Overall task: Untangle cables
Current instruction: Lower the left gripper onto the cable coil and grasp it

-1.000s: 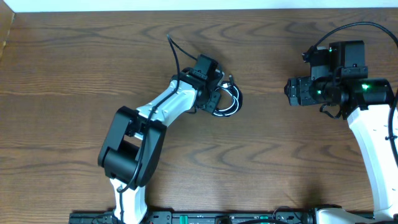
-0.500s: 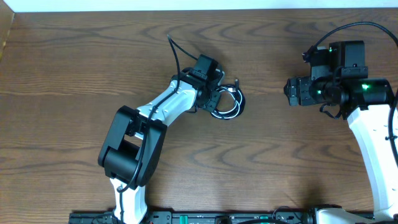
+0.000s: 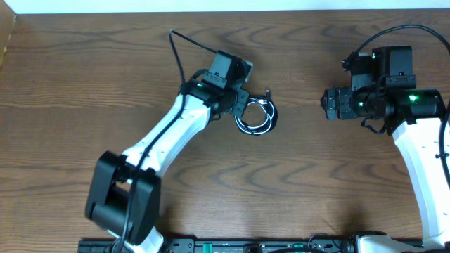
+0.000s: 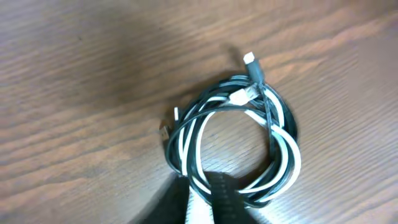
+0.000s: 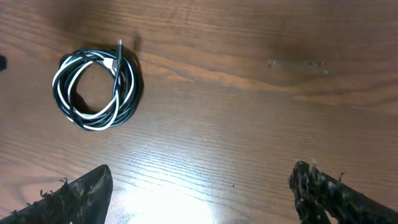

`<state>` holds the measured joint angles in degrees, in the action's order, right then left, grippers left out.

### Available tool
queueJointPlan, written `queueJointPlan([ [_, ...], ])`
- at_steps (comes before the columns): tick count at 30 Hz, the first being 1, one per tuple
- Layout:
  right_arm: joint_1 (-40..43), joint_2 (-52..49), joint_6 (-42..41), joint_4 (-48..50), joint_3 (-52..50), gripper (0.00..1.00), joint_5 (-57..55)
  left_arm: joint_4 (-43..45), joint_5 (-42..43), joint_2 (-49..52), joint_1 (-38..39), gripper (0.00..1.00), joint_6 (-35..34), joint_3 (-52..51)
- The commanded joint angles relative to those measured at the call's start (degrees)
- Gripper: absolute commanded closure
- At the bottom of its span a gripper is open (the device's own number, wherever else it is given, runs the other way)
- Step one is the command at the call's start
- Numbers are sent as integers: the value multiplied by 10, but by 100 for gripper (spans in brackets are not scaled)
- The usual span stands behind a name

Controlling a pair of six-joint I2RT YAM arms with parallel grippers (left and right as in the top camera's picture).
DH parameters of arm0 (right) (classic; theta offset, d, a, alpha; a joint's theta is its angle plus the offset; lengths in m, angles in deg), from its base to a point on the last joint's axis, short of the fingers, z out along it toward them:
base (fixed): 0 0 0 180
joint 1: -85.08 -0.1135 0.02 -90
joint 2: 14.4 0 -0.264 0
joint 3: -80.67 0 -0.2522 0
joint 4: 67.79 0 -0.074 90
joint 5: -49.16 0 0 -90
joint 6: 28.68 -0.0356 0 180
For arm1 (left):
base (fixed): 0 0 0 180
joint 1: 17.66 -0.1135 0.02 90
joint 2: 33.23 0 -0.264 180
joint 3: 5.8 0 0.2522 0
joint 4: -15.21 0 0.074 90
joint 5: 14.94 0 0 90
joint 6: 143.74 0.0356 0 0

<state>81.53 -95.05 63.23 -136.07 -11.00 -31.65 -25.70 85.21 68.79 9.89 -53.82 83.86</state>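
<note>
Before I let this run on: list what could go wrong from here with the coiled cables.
The black and white cables lie wound in one coil. The left end effector at its near edge may catch both cords and drag the whole bundle instead of separating them.
The right end effector is open and far from the coil, so nothing would hold it back.

You have a dark brown wood-grain table (image 3: 316, 176) filling nearly every view, its grain running in long wavy bands from side to side. Along the far side, in the overhead view, a narrow white strip (image 3: 211, 5) borders the tabletop; you cannot tell whether it is wall or floor. At the far left corner a paler wooden edge (image 3: 5, 42) shows. In the right wrist view a bright glare (image 5: 180, 199) lies on the glossy wood.
</note>
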Motion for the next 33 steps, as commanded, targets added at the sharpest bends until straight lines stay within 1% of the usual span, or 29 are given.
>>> queueJointPlan([
  [1, 2, 0, -6, -6, 7, 11, -2, -9, -4, -2, -2, 71, 2, 2],
  [2, 2, 0, -6, -6, 7, 10, -2, -10, -4, 0, -2, 66, 2, 2],
  [3, 2, 0, -6, -7, 7, 8, -2, -10, -4, 2, -2, 64, 2, 2],
  [6, 2, 0, -6, -6, 7, 7, -2, -9, -4, 4, -1, 60, 3, 2],
  [8, 2, 0, -6, -5, 7, 6, -2, -8, -4, 8, -2, 59, 5, 2],
  [16, 2, 0, -6, -5, 7, 1, -2, -8, -3, 25, -2, 59, 18, 2],
  [24, 2, 0, -10, -3, 7, 1, -2, -10, -3, 67, -1, 59, 17, 2],
  [27, 2, 0, -10, -2, 7, 1, -2, -14, -2, 81, -2, 64, 17, 2],
  [33, 2, 0, -10, -1, 7, 1, -3, -25, -2, 94, -2, 64, 26, 0],
])
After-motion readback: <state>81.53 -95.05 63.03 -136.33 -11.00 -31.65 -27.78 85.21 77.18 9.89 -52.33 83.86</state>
